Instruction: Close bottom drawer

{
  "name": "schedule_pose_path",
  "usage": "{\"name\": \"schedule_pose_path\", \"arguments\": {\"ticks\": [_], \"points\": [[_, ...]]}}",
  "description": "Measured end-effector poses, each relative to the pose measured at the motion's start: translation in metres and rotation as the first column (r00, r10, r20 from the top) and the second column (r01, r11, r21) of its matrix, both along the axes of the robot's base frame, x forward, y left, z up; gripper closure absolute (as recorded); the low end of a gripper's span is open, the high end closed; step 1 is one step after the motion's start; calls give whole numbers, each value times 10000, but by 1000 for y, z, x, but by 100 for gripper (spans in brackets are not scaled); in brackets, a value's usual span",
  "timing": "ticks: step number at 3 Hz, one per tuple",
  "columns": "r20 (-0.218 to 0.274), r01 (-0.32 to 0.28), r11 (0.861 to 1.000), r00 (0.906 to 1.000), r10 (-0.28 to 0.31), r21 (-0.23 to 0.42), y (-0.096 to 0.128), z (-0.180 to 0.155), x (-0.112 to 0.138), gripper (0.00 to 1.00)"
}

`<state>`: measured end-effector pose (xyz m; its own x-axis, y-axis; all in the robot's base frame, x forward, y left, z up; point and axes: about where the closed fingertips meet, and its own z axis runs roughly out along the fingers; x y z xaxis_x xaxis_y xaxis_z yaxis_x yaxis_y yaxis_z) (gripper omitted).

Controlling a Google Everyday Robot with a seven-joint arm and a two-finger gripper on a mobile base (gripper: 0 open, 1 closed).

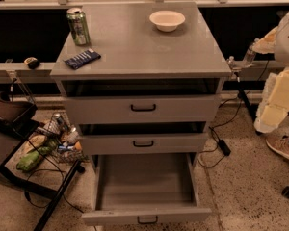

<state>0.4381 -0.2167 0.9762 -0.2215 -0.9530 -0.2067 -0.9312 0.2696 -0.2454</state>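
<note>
- bottom drawer [147, 184]: grey, wide shallow box, flat front, stood pulled out
- loop handle [147, 219]: small, black
- claw: at the right edge of the view; open

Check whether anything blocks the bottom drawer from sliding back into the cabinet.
Nothing visible does: the bottom drawer is pulled far out and its inside looks bare. The gripper hangs at the right edge of the view, apart from it.
</note>
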Motion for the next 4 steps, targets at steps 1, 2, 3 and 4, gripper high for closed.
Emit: {"name": "schedule_pose_path", "arguments": {"ticks": [1,2,3,4], "points": [[0,0,10000,10000,0,0,0,0,0,0],[-385,151,9996,9991,-160,-250,-3,-30,-7,0],[-756,45,9959,9971,-114,-903,-11,-90,-20,0],[-994,-440,9844,9947,272,-1702,-13,-156,-31,0]]}}
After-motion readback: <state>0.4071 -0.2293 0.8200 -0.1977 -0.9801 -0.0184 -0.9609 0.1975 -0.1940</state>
